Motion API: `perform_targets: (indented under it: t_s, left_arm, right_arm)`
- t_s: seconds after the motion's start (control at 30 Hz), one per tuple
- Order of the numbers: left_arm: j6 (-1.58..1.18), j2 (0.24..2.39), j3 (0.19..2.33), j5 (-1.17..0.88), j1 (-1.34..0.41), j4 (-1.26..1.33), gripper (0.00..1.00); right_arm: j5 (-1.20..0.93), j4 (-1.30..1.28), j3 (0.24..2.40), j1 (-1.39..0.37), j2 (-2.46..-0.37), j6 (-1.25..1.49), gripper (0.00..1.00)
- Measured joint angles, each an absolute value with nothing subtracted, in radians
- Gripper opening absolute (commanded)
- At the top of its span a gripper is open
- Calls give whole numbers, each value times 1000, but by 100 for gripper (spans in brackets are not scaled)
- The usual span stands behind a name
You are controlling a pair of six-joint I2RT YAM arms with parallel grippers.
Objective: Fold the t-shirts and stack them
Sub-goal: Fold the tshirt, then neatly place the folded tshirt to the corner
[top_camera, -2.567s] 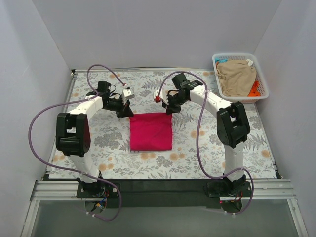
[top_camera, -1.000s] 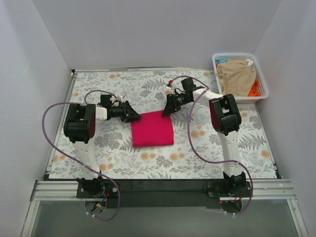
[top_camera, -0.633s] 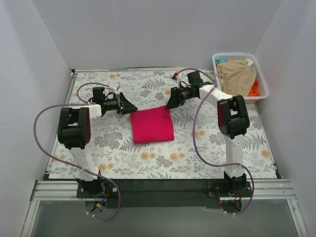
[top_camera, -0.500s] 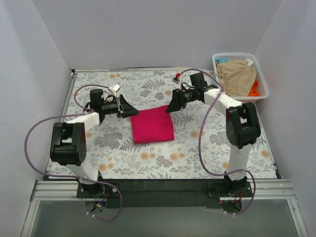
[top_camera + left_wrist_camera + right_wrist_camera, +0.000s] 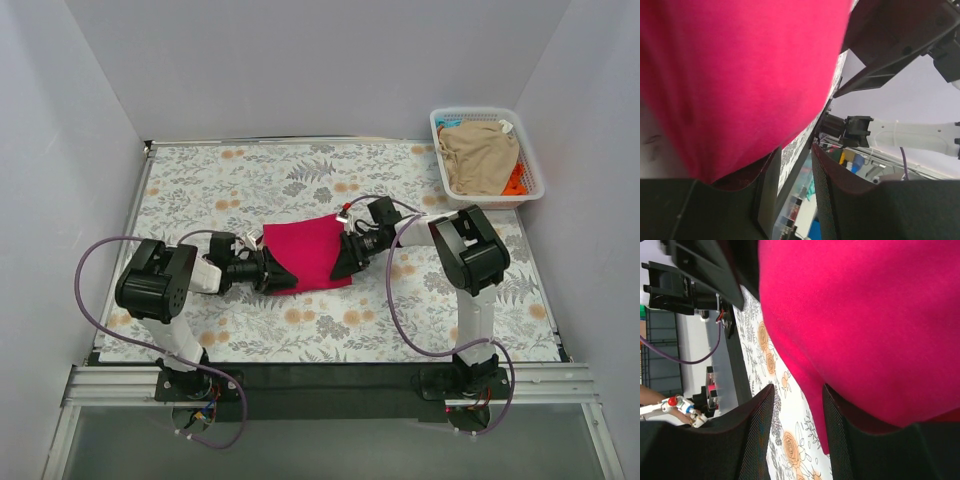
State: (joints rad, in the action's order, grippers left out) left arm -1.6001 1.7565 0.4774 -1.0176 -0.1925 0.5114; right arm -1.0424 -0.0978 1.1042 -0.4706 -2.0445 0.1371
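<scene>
A crimson-pink t-shirt (image 5: 308,250), folded into a rectangle, lies flat on the floral tablecloth mid-table. My left gripper (image 5: 281,280) is low at its near-left corner. In the left wrist view the gripper (image 5: 795,175) is open, with the shirt (image 5: 735,75) bulging over one finger. My right gripper (image 5: 344,264) is low at the shirt's near-right edge. In the right wrist view it (image 5: 797,425) is open, the shirt (image 5: 865,315) resting over one finger and its edge reaching between the jaws. A tan-beige t-shirt (image 5: 478,155) lies in the basket over an orange one (image 5: 515,180).
The white lattice basket (image 5: 534,160) stands at the far right corner of the table. White walls close in the left, back and right. A black rail (image 5: 320,380) runs along the near edge by the arm bases.
Both grippers have moved from the shirt's far corners down to its near corners and dropped low to the table. The pink shirt stays folded in about the same place.
</scene>
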Motion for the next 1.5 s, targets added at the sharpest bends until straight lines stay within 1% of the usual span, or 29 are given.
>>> perform_targets:
  t_s: [0.13,0.23,0.4,0.53,0.67,0.8,0.97,1.1,1.13,1.23,1.3,1.4,1.47,1.5]
  left_arm:
    - [-1534,1790,508,-992,-150,410,32]
    - [-1482,1792,553,-991,-84,332,32]
    - [-1395,1723,592,-965,-38,193,31]
    - [-1376,1591,633,-995,-51,127,29]
    - [-1386,1496,724,-1040,-141,178,26]
    - [-1427,1544,755,-1060,-212,276,25]
    - [-1494,1761,734,-1039,-229,371,25]
    - [-1509,1953,736,-1002,-228,356,30]
    - [-1511,1973,756,-1031,-223,348,30]
    - [-1488,1967,808,-1005,-225,292,31]
    - [-1464,1941,825,-978,-229,244,32]
    - [-1409,1840,860,-912,-230,124,33]
    - [-1341,1740,923,-834,-240,11,38]
    - [-1304,1690,966,-780,-248,-36,43]
  right_arm:
    - [-1058,-68,1105,-468,-2052,152,44]
    - [-1063,-47,1105,-472,-2051,157,45]
    - [-1071,-60,1104,-474,-2004,169,46]
    - [-1084,-88,1114,-472,-1885,160,45]
    - [-1103,-84,1148,-472,-1777,153,42]
    - [-1108,-81,1161,-468,-1791,154,41]
    - [-1102,-114,1161,-403,-1826,152,42]
    - [-1088,-157,1163,-318,-1826,106,43]
    - [-1082,-175,1163,-299,-1826,92,43]
    - [-1071,-231,1167,-262,-1826,45,43]
    - [-1068,-265,1172,-253,-1824,22,44]
    - [-1063,-306,1176,-253,-1800,-6,45]
    - [-1055,-330,1176,-253,-1770,-25,46]
    - [-1052,-342,1177,-253,-1754,-35,47]
